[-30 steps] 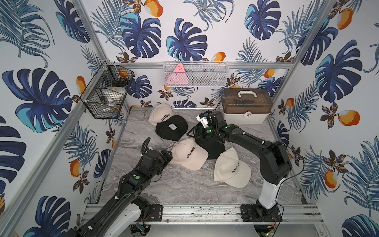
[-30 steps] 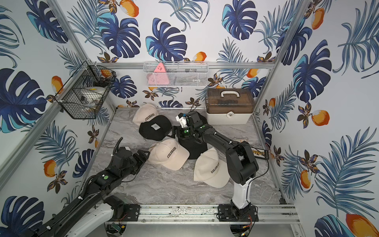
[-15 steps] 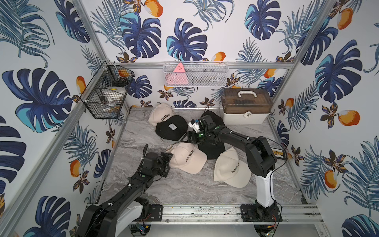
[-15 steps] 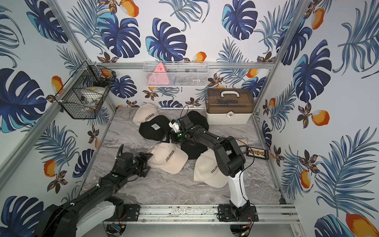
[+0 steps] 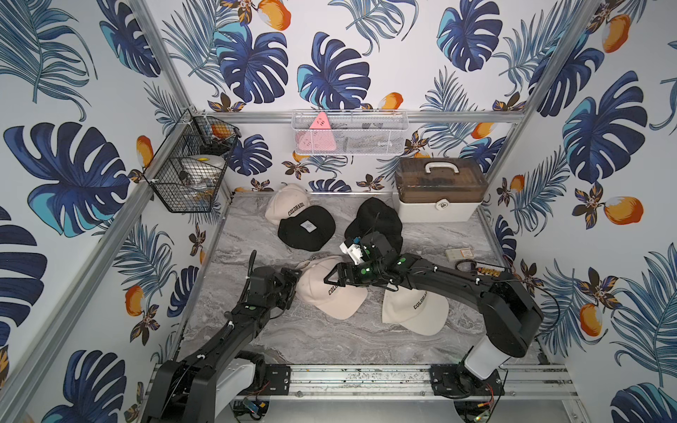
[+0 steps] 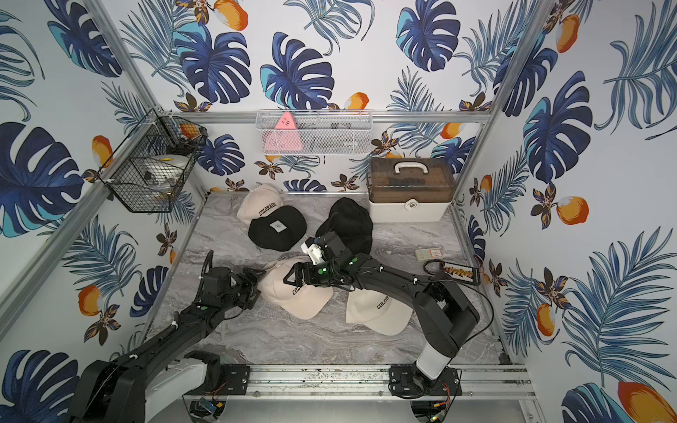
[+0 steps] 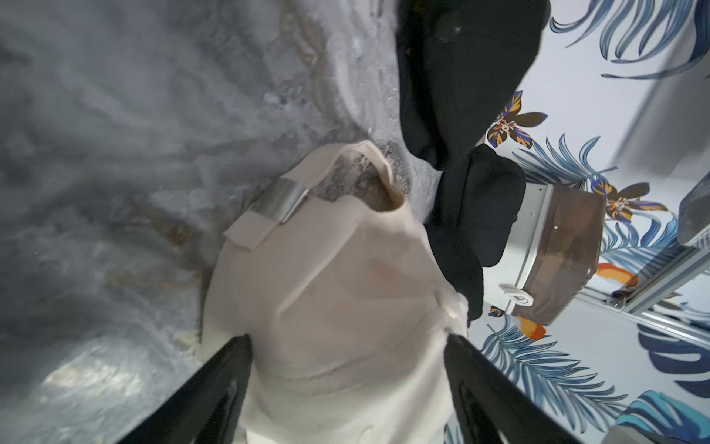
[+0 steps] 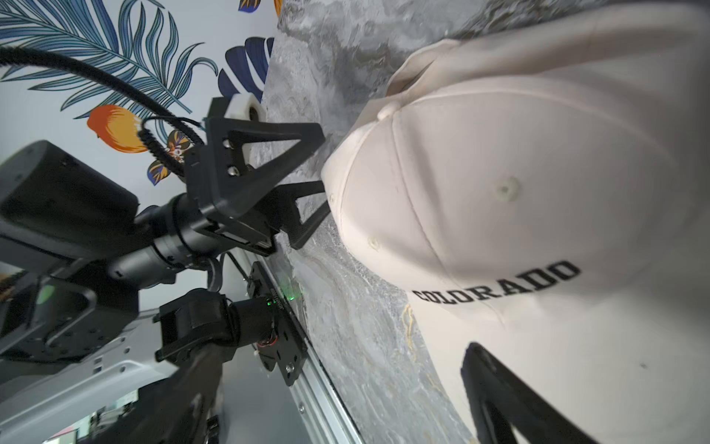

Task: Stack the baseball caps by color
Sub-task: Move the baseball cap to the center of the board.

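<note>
My left pincer (image 5: 294, 284) stands wide, its fingers (image 7: 219, 380) either side of the back of the middle cream cap (image 5: 331, 296), which lies on the table (image 5: 293, 340). I cannot tell whether they press the cloth. My right pincer (image 5: 329, 281) is spread wide too, over the same cap's crown, and holds nothing.

By my reckoning little is done. There is no cream pile. A second cream cap (image 5: 414, 309) lies just beside this one. The third cream cap (image 5: 287, 205) sits by the back wall, its brim touching the tagged black cap (image 5: 306, 229). A black heap (image 5: 375, 223) lies by the box (image 5: 437, 194), and I cannot tell whether it is one cap or two stacked.

What I judge is left: gather the three creams into one pile, then bring the tagged black to the heap.
</note>
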You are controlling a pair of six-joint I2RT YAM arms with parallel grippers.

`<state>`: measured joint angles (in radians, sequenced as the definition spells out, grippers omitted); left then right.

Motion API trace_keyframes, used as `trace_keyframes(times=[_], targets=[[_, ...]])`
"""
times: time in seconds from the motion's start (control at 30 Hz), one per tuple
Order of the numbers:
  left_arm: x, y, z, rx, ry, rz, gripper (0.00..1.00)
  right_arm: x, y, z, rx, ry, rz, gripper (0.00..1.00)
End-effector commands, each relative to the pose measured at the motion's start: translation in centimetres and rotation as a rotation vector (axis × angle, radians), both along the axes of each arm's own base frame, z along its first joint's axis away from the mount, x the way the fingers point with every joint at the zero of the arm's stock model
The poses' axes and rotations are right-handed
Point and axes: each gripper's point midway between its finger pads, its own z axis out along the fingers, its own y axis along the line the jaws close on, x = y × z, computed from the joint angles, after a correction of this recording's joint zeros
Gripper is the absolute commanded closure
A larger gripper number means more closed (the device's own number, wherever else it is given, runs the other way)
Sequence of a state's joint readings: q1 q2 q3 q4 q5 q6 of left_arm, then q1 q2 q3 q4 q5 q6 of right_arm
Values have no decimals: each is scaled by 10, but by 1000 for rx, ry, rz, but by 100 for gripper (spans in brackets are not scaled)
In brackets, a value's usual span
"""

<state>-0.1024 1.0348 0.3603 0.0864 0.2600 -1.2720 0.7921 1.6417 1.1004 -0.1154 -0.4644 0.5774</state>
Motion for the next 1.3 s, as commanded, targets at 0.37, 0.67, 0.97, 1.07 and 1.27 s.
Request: trace_keyframes(times=[0.37,0.67,0.97,1.07,1.27], targets=[[-1,-19,-7,97,-3,-244,13,115,16,-10,-145,-136,11,4],[10,-30,-3,24,-35,-263,12,108,37,-47,-103,10,26,40],[17,-30,-8,33,-29,-266,16,73,12,-32,-37,62,-132,56],[18,-25,-11,55,-43,-251,17,58,6,-32,-14,77,-178,54],[19,-28,-11,48,-103,-259,18,31,-7,-55,-27,104,-213,54]])
